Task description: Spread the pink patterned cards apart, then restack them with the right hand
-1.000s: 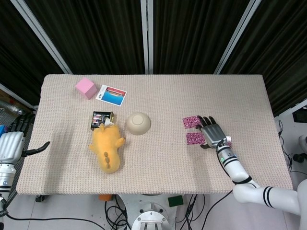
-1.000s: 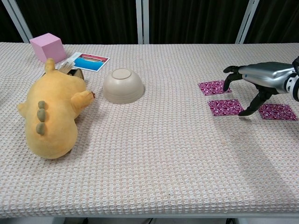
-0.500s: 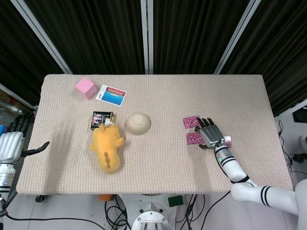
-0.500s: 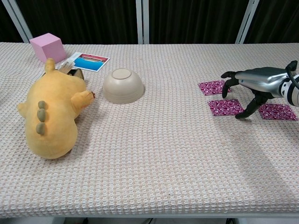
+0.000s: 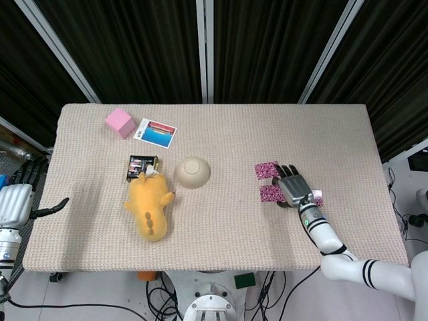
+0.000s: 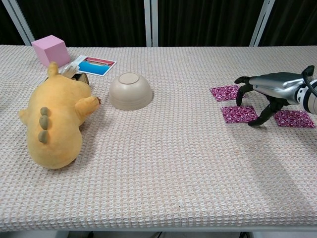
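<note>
My right robot hand (image 6: 265, 94) arched over three pink cards (image 6: 238, 113) lying apart on surface (image 6: 163, 163), fingertips down among them, grasping nothing; left robot hand (image 5: 19, 199) released, off surface edge

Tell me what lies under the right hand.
Three pink cards lie spread apart under the right hand: one far, one near, one by the wrist. Contact between fingertips and cards is unclear.

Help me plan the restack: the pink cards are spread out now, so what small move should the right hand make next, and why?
Probably press a fingertip onto the middle card and slide it toward a neighbour. The three cards lie apart, and the right hand is down among them, fingers spread, holding nothing.
</note>
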Motion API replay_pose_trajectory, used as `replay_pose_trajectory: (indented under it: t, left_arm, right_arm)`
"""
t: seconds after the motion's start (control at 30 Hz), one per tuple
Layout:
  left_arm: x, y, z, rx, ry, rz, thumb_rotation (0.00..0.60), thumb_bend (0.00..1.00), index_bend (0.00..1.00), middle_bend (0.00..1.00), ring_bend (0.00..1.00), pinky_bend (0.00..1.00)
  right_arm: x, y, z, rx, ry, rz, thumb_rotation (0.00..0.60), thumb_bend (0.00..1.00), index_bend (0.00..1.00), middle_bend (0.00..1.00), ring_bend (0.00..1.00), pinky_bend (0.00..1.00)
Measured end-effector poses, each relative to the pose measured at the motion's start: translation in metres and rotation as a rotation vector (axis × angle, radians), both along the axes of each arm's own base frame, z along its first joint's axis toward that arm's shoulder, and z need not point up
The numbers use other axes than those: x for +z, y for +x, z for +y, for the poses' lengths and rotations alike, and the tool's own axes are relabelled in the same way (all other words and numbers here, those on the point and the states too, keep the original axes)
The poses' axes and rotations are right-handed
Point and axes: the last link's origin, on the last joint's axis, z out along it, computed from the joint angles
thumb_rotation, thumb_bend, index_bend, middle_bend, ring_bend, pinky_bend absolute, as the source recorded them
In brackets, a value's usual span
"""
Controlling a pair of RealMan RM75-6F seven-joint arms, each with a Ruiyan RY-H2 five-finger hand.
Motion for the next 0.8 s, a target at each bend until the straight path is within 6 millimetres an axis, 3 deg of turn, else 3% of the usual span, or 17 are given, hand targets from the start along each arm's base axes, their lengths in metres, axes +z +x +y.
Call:
replay_pose_trajectory:
  t: [0.4, 0.8]
  left_arm:
    - [0.0, 0.0, 0.001, -0.001, 0.001, 0.001, 0.276, 0.13, 0.03, 0.04, 0.0, 0.14]
    - [-0.002, 0.002, 0.001, -0.006, -0.008, 0.004, 0.276, 0.13, 0.03, 0.04, 0.0, 0.14]
  right_arm:
    - [0.009, -0.001, 0.0, -0.001, -0.029, -0.025, 0.6, 0.58, 0.44, 0.0, 0.0, 0.0]
    - [0.042, -0.011, 0.014, -0.013, -0.058, -0.033, 0.6, 0.58, 0.44, 0.0, 0.0, 0.0]
